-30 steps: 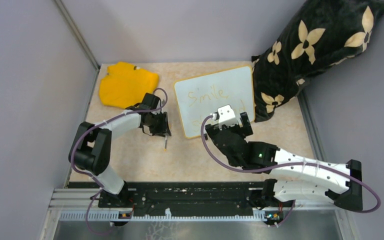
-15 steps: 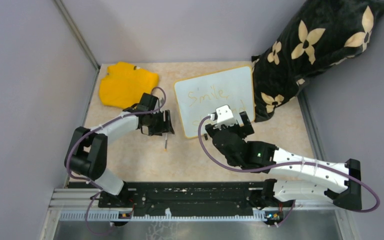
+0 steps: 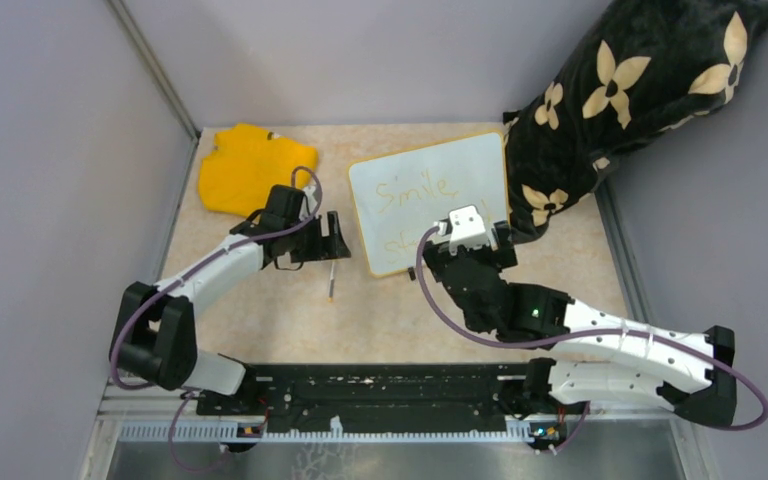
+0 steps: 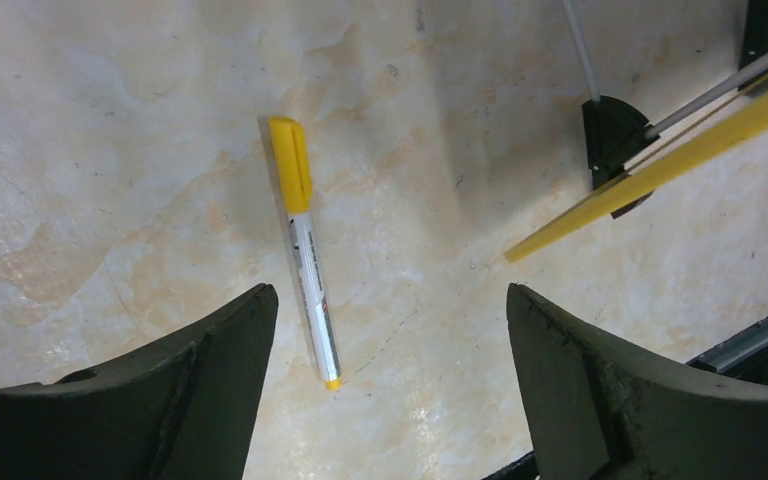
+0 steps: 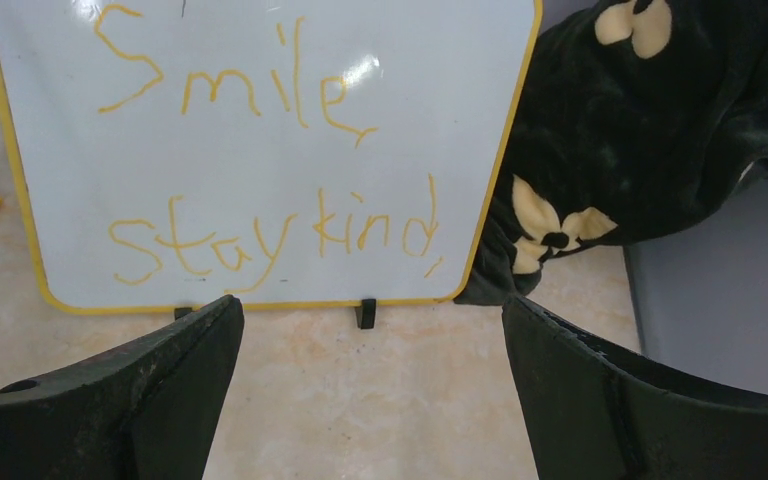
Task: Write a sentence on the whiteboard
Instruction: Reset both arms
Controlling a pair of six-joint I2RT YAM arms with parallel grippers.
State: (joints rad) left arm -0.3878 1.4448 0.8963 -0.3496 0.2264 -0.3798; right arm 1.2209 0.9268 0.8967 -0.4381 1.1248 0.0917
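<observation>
A: Top view first. Where's the whiteboard [image 3: 430, 195]?
B: Back middle of the table [image 3: 410, 320], propped up, with its right edge against the black flowered cushion [image 3: 640, 90]. The sentence [image 3: 415, 190] is on it in two yellow-orange lines. The right arm hides part of the lower one.
A: Grippers?
B: Left gripper [image 3: 328, 240] sits just left of the board's near corner. A yellow marker [image 3: 332, 285] lies on the table just on the near side of it. Right gripper [image 3: 482, 240] is in front of the board's lower right. Yellow cloth [image 3: 255, 168] back left.
A: Left wrist view?
B: Jaws spread wide, nothing between them. The marker lies flat on the table, yellow cap end pointing away, touching neither finger. Board's yellow rim and one black clip foot [image 4: 615, 140] show at top right.
A: Right wrist?
B: Jaws wide apart too, empty. Board straight ahead on two clip feet, reads "Smile" over "stay kind".
</observation>
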